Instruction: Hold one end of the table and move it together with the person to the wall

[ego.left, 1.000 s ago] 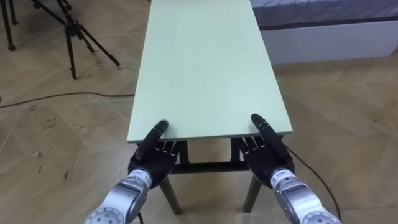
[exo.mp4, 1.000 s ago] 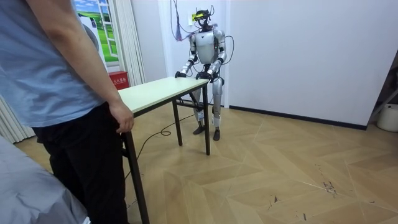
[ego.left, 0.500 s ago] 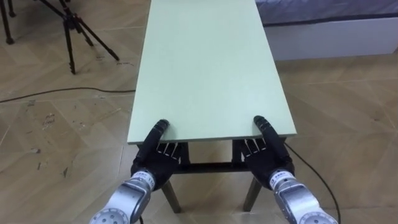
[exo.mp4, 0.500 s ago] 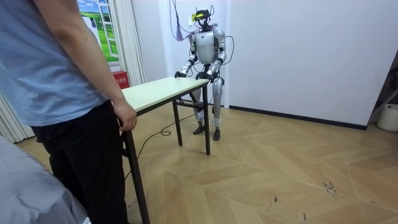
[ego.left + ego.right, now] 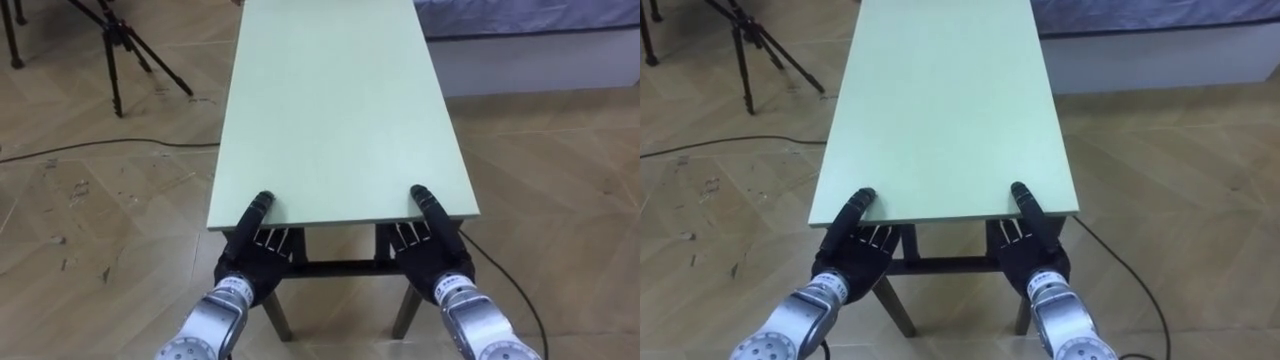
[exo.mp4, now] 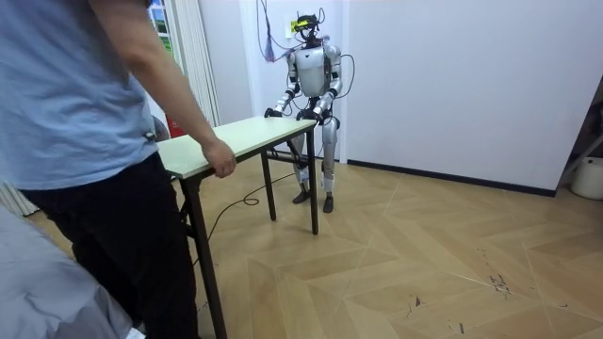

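A lived-in test room: bed (image 5: 540,60), tripod (image 5: 110,60), parquet floor (image 5: 560,180).

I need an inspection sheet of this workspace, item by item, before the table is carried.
Surface: table top, nothing seen on it.
Job's things: table only; a person's hand grips its far end.
Clutter: nothing seen.
Hands: left hand and right hand each clamp the near edge, thumb on top, fingers beneath.
Cables: dark cable on the floor, left of the table.
Surroundings: tripod far left, bed far right.
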### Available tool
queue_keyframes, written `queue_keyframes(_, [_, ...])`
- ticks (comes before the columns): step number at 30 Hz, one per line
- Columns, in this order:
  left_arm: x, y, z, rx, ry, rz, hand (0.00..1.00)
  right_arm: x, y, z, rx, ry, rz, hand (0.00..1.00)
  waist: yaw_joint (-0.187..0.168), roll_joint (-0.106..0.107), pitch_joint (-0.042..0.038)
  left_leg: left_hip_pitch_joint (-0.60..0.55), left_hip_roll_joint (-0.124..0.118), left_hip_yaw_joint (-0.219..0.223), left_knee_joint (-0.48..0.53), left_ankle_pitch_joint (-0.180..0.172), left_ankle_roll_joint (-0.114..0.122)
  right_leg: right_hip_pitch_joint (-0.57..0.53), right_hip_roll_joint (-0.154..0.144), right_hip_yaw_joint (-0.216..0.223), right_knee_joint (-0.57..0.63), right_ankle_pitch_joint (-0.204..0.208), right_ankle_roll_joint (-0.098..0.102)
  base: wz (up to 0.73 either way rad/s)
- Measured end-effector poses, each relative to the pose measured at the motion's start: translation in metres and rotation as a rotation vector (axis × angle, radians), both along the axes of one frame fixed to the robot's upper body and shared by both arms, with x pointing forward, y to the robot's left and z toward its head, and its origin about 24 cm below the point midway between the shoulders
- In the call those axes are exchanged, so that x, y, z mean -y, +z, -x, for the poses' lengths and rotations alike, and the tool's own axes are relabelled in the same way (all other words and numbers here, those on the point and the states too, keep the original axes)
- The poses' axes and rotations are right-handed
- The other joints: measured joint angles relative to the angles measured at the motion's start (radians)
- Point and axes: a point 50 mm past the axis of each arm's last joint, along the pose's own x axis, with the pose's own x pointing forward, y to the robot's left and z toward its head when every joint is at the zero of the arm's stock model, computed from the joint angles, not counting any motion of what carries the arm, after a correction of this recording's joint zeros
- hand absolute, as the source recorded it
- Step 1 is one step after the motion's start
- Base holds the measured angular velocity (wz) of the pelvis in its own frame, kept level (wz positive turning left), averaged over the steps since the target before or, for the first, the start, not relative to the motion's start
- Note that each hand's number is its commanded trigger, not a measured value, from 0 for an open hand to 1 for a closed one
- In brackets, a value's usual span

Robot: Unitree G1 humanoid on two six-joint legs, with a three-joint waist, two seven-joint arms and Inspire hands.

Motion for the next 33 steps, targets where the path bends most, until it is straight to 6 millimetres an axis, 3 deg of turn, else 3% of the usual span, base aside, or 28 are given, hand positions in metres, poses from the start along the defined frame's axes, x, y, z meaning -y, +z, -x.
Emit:
queue_keyframes(5, [-0.001,-0.001,0.0,0.018,-0.01,-0.033,1.0,-0.002,0.0,0.0,0.003,0.001,-0.005,1.0,0.002,-0.006,0.0028,0.003,-0.001,0.004,-0.008,0.0,0.0,0.0,0.001,0.002,-0.004,0.0,0.0,-0.01])
queue_keyframes(17, [-0.004,-0.002,0.004,0.05,-0.029,-0.054,1.0,0.0,-0.003,0.006,0.023,0.006,-0.009,1.0,0.023,-0.009,0.0005,0.004,0.001,0.019,0.0,-0.001,-0.001,-0.001,0.009,0.019,-0.014,0.0,0.0,-0.04])
queue_keyframes(33, [-0.007,0.007,0.017,0.118,-0.037,-0.076,1.0,0.0,0.003,0.012,0.074,0.025,-0.01,1.0,0.0,-0.008,-0.0031,0.0,0.002,0.003,0.008,-0.001,-0.001,0.001,0.002,0.006,0.001,0.0,-0.001,0.02])
